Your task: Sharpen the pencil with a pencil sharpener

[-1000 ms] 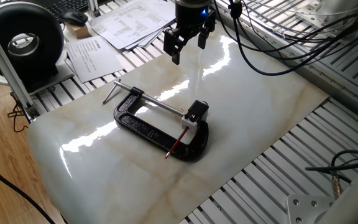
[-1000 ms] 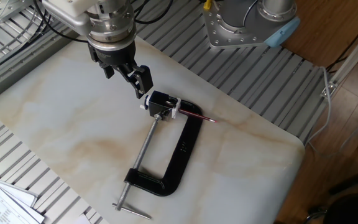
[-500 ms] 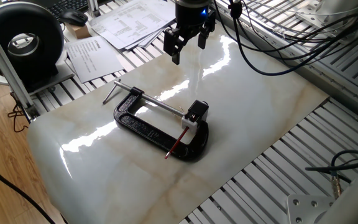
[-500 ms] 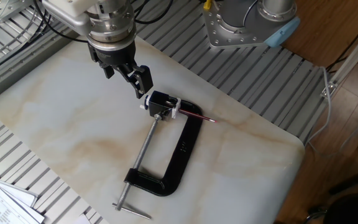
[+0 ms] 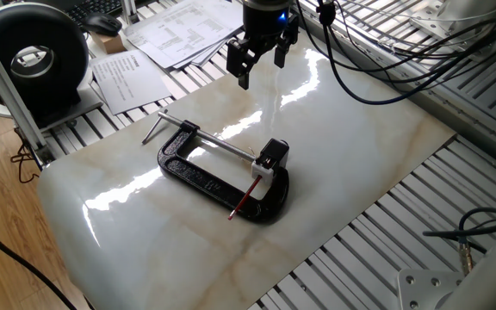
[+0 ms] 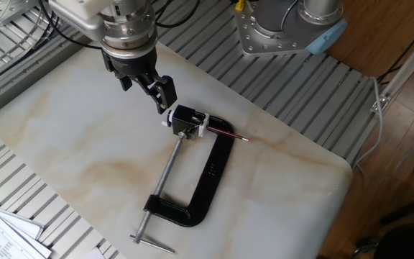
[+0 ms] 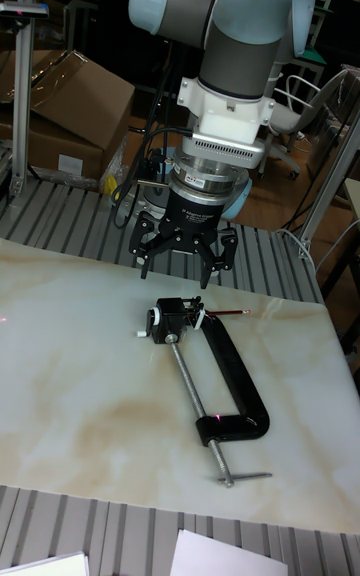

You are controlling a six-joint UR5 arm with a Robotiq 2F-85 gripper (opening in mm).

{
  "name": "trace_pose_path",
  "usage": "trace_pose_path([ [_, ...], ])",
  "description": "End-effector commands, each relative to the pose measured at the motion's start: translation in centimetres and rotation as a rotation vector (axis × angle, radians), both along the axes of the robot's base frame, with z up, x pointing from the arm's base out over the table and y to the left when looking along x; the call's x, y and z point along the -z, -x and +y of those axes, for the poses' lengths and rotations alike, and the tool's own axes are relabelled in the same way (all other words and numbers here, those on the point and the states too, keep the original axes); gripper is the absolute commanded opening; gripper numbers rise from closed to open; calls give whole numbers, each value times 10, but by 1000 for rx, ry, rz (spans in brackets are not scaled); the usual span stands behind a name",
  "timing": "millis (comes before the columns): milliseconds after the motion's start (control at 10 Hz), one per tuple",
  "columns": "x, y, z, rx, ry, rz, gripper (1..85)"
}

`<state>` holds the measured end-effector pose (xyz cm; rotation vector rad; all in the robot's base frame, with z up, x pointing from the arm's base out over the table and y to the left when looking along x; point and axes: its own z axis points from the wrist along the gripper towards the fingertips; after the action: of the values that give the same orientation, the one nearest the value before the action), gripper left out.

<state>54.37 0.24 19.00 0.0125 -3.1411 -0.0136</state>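
One fixed view looks steeply down from high over a corner of the counter (image 5: 360,155), facing the papers (image 5: 179,30) at its far edge, the clamp (image 5: 205,182) mid-picture. The other fixed view looks down from an adjacent side (there the clamp lies turned about a quarter turn), about as near. The tall fixed view sits lower at the counter's edge and faces the arm (image 7: 240,26) head-on, boxes (image 7: 70,106) behind it. All three share the clamp and the counter around it.
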Motion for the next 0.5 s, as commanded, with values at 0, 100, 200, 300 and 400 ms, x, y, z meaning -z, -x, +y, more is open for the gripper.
trace_pose_path([
  [0, 0, 0, 2, 0, 0, 0, 840],
  [100, 3, 13, -2, -69, 9, 65, 13],
  [200, 11, 10, 7, -39, -7, 55, 13],
  [300, 15, 13, 13, -11, -8, 55, 13],
  [400, 22, 8, 17, 5, -8, 34, 13],
])
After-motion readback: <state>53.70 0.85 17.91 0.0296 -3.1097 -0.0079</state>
